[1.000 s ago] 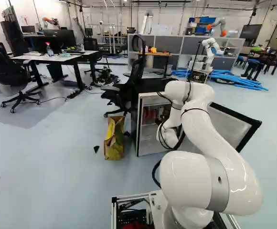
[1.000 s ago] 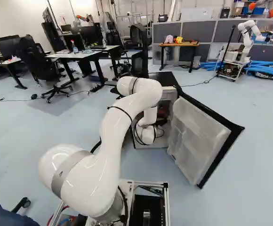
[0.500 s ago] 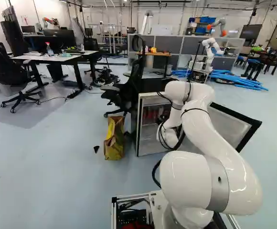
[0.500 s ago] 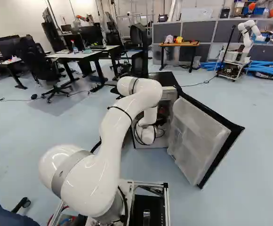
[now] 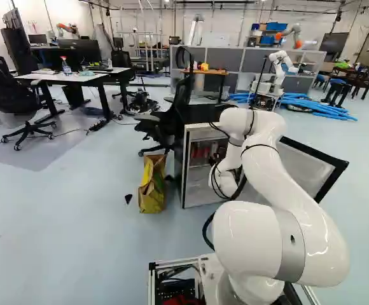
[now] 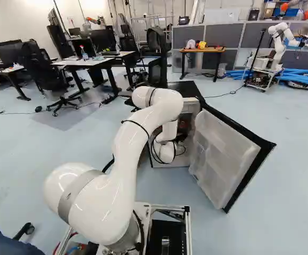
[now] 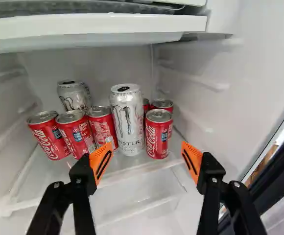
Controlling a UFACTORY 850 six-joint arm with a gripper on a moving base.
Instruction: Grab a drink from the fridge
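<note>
Wrist view | hand [image 7: 147, 155]: fingers apart | silver cans [image 7: 127, 122]: two | red cans [image 7: 157, 139]: six

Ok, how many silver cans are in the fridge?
2 visible: the front silver can, between red cans, and the rear silver can, behind some of them. More may be hidden behind these.

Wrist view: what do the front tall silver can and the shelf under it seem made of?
The tall can looks like thin metal, likely aluminium, with a satiny printed side; its shiny rimmed lid suggests that. The shelf looks like smooth glass or plastic, going by its pale sheen; which one, I can't tell.
</note>
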